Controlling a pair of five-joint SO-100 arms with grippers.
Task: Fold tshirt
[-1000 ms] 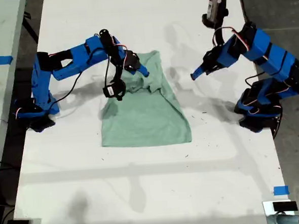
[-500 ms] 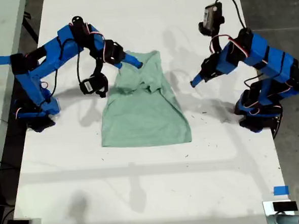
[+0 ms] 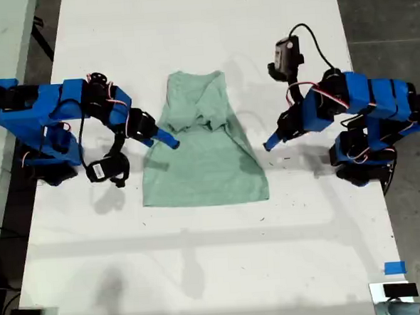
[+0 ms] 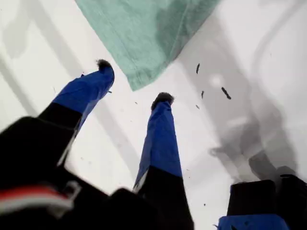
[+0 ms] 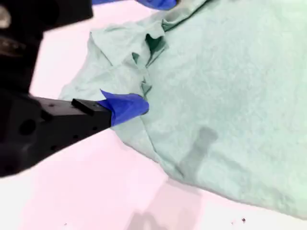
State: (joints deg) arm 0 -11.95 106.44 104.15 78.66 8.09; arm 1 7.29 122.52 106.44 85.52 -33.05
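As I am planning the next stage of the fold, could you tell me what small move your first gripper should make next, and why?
Probably I should ease my first gripper forward and down onto the tshirt corner just ahead of it. Its jaws stand open and empty over the bare table, and that corner lies flat and free to pinch.

The tshirt (image 3: 204, 147) is soft, matt, wrinkled cloth (finely woven-looking) on a smooth white table (image 3: 203, 272).
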